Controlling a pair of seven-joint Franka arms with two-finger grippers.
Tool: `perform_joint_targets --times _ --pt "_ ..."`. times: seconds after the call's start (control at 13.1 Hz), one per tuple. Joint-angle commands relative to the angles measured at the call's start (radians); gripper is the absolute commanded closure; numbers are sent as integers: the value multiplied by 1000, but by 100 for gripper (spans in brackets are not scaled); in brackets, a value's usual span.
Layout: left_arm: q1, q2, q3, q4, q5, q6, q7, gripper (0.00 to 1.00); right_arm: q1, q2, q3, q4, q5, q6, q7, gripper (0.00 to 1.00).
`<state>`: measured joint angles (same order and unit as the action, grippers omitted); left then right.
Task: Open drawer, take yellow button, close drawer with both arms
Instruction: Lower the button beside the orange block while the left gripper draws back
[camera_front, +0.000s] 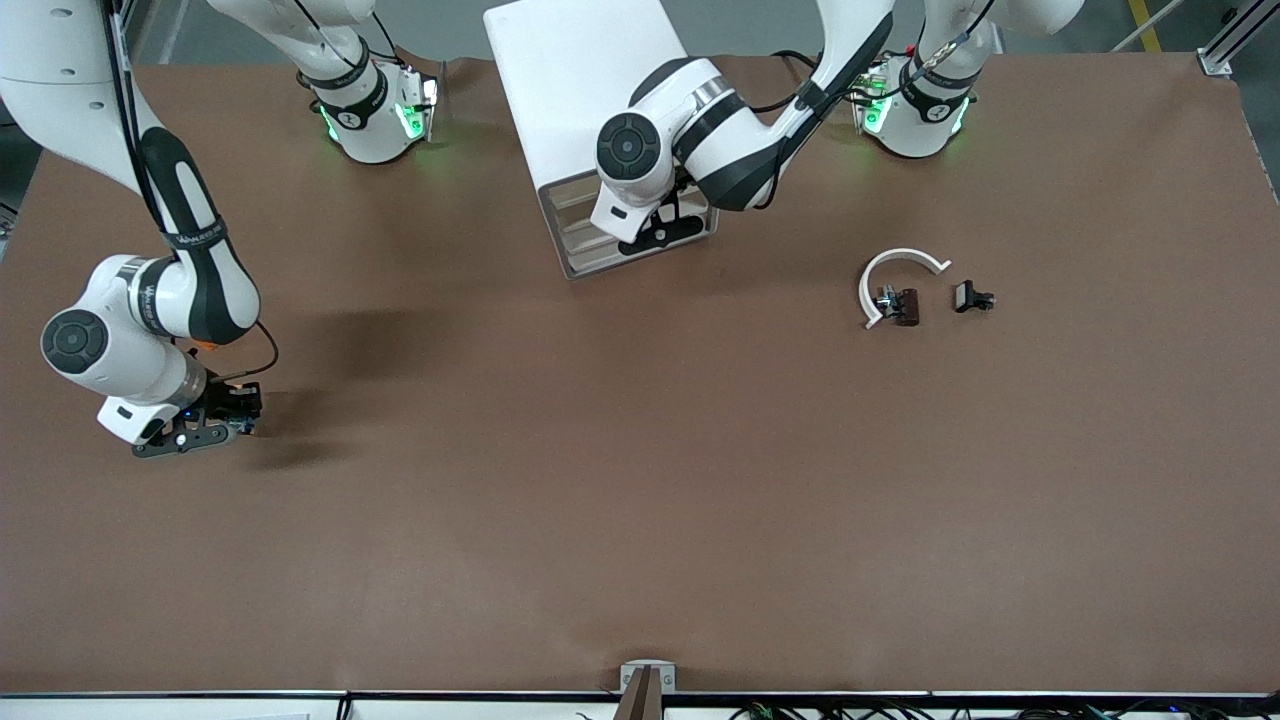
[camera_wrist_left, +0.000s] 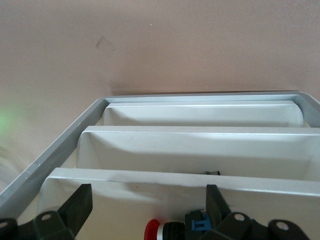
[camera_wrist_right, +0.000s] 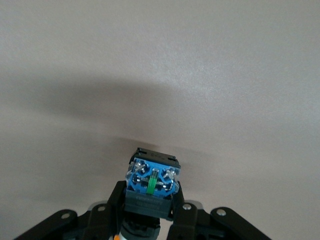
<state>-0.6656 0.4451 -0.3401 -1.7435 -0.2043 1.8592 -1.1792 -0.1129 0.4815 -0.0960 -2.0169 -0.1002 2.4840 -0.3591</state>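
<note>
My left gripper is open at the front of the pulled-out drawer of the white cabinet. In the left wrist view its fingers straddle a white compartment. A small button with a red cap and dark body lies there between them, close to one finger. My right gripper is low over the table at the right arm's end. In the right wrist view it is shut on a second push-button with a dark body and blue back.
The drawer has a grey frame and several white compartments. A white curved piece, a brown clip-like part and a small black part lie on the brown table toward the left arm's end.
</note>
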Motion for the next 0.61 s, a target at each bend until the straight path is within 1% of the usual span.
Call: perform_joint_targets --times 0.0,0.15,0.23,0.53 --pt "9 -32 -40 -31 -9 -6 -5 0 -39 5 19 -3 -19 30 -27 77" --pt "30 -31 -30 -24 3 -5 -3 0 -41 26 19 -2 -12 50 -26 73" --pt "61 -29 -25 -18 19 -3 0 0 -44 35 19 -2 -10 65 -26 73" --pt "213 -29 -25 21 147 -3 18 0 -48 48 21 -2 -10 73 -20 73"
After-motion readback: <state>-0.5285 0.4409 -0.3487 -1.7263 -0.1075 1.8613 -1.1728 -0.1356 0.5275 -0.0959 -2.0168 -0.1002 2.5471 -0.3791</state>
